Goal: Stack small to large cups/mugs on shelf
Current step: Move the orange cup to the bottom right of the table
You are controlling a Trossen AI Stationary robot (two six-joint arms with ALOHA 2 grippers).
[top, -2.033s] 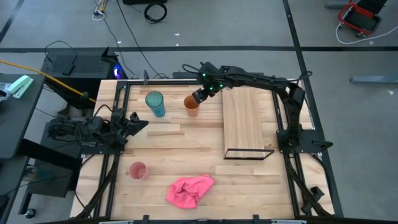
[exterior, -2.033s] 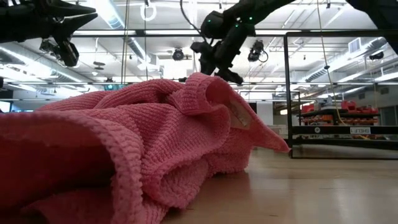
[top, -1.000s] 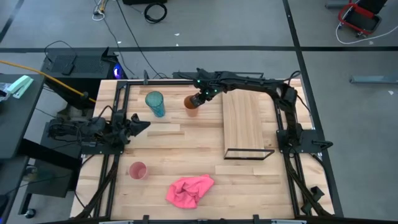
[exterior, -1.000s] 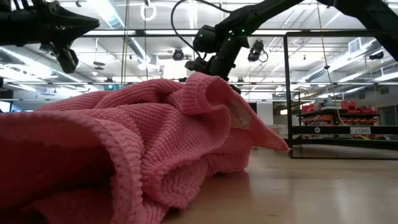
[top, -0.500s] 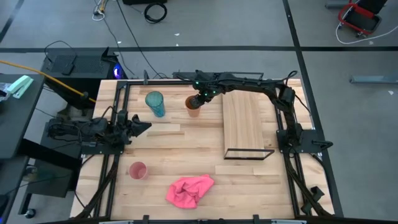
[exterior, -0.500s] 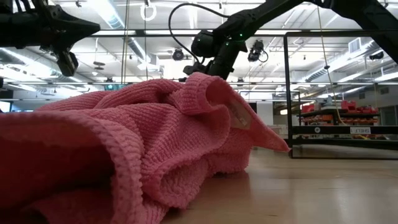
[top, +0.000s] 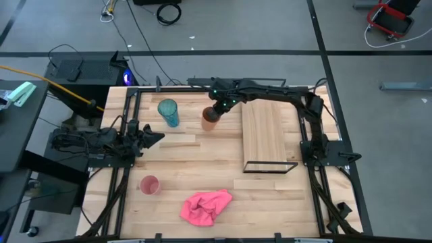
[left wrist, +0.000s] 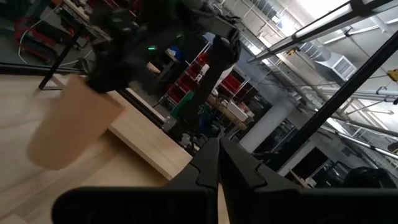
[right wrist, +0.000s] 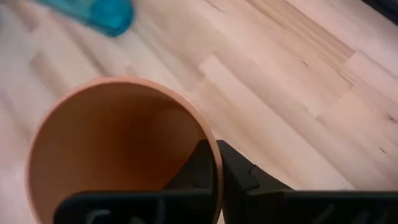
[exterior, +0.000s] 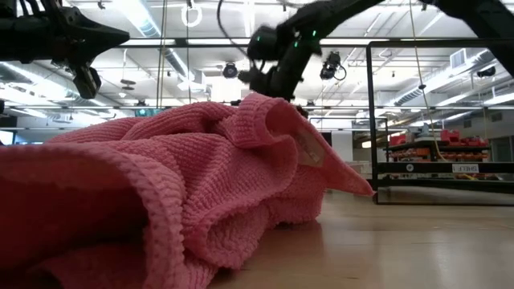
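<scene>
The orange cup is at the table's far middle, left of the shelf, a light board with a black wire frame. My right gripper is shut on the cup's rim. The teal cup stands to the cup's left. The small pink cup stands near the left front. My left gripper is shut and empty at the table's left side. In the left wrist view the orange cup shows tilted. My right gripper holds the orange cup by its rim, on the side toward the shelf. One finger is inside the cup and the other is outside. The fingers come from above, slanting down. The cup sits tilted below them.
A crumpled pink cloth lies near the table's front edge and fills most of the low view. The shelf's wire frame stands up at its near end. Bare tabletop lies between the cups and the cloth.
My right gripper has come down on the orange cup's rim and taken hold of it. In the last half second the gripper has gone up, and the cup has shifted a little toward the table's near edge and tipped.
</scene>
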